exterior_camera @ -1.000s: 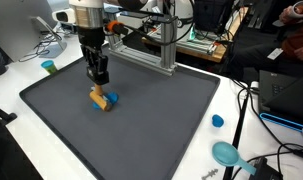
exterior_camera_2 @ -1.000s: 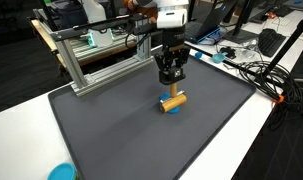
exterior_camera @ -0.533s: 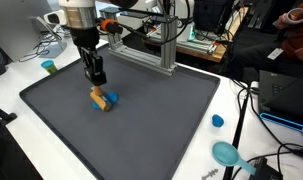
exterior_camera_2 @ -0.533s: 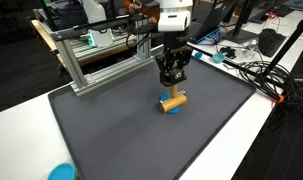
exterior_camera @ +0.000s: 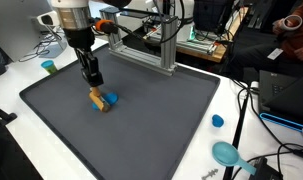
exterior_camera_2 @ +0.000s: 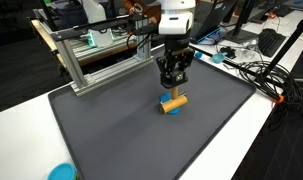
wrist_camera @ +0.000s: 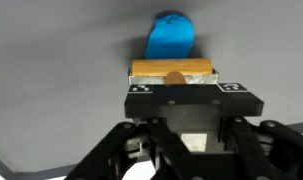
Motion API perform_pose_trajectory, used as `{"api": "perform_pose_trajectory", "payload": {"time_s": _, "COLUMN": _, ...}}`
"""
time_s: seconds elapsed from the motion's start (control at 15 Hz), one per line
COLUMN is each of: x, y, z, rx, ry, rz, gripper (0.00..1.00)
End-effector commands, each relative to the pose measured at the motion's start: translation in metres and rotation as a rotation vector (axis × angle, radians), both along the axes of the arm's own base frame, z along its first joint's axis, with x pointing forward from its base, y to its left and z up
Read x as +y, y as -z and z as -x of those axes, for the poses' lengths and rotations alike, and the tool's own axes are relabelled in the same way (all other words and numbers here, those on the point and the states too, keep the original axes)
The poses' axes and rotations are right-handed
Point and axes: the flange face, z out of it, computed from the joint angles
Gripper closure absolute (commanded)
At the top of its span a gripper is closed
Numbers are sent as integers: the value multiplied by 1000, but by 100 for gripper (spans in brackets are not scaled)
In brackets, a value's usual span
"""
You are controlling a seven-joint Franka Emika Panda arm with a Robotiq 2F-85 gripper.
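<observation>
Fingers first: the gripper (exterior_camera: 92,80) points straight down with the wooden roller in its grasp, and from these angles I cannot tell how far apart the fingers stand. In the wrist view the gripper (wrist_camera: 186,95) fills the bottom of the frame as a dark bar. Just above that bar lies the roller (wrist_camera: 173,69), flat and crosswise, with a blue piece (wrist_camera: 171,38) touching its far side.

In both exterior views the tips are on the wood. The gripper (exterior_camera_2: 171,86) holds the roller by its handle, near the middle of the frame, with the blue piece (exterior_camera_2: 170,110) peeking out below it. In an exterior view the roller (exterior_camera: 97,98) sits left of centre, held by the tips, with the blue piece (exterior_camera: 111,99) against its right end.

Everything rests on the dark mat (exterior_camera: 161,110). A metal frame (exterior_camera: 161,45) stands along its top edge. A blue cap (exterior_camera: 218,121) lies off the mat at right, and a green cup (exterior_camera: 49,67) stands at upper left.
</observation>
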Motion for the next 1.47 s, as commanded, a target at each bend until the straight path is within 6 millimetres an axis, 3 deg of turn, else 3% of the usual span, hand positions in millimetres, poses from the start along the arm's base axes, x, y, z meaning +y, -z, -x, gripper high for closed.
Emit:
{"api": "perform_pose_trajectory", "payload": {"time_s": 0.0, "x": -11, "y": 39, "z": -16, "rx": 3, "ry": 42, "rz": -12, "gripper": 79}}
{"api": "perform_pose_trajectory", "payload": {"time_s": 1.4, "x": -21, "y": 32, "z": -45, "rx": -51, "ry": 176, "rz": -16, "gripper": 79}}
